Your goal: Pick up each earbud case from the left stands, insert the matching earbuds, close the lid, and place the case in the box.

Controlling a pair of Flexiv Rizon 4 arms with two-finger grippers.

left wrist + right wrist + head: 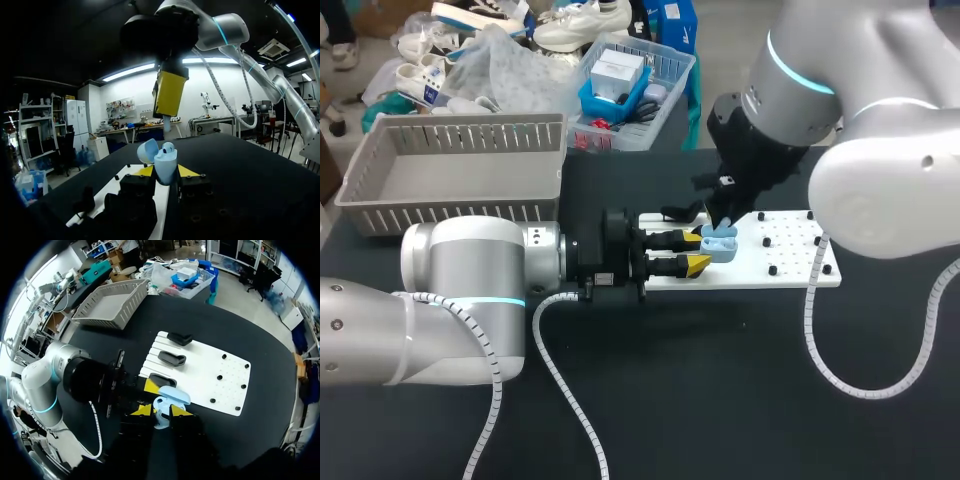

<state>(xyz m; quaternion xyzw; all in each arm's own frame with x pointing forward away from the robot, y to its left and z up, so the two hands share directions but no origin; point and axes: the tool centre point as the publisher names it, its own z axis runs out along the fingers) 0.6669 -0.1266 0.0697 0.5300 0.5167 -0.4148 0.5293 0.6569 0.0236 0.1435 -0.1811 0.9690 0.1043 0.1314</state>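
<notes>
**Holding the open case at the board's 9 o'clock end**

Seen from the head view, the case [720, 244] sits just right of the table's [740, 380] middle, over the 9 o'clock end of the white board [790, 262]. It is small, rounded and pale blue, with a glossy shell. Its lid [147, 150] is tipped back open, and one inner bud [169, 147] shows in its mouth.

The left gripper [698, 251] comes in level from 9 o'clock. Its fingers are set narrow and press the case from both sides, so that it stands upright between the yellow tips.

The right gripper [720, 225] hangs over the case from 12 o'clock, pointing down. Its fingers are close together on a small pale earbud [166, 126], held just above the open case. I cannot tell whether the earbud touches the case.

Three black stands [171, 358] lie in a row on the ribbed part of the board. Black pegs [772, 270] dot the board toward 3 o'clock. A grey slatted basket [450, 210] sits at 10 o'clock from the case, well apart from it.
</notes>
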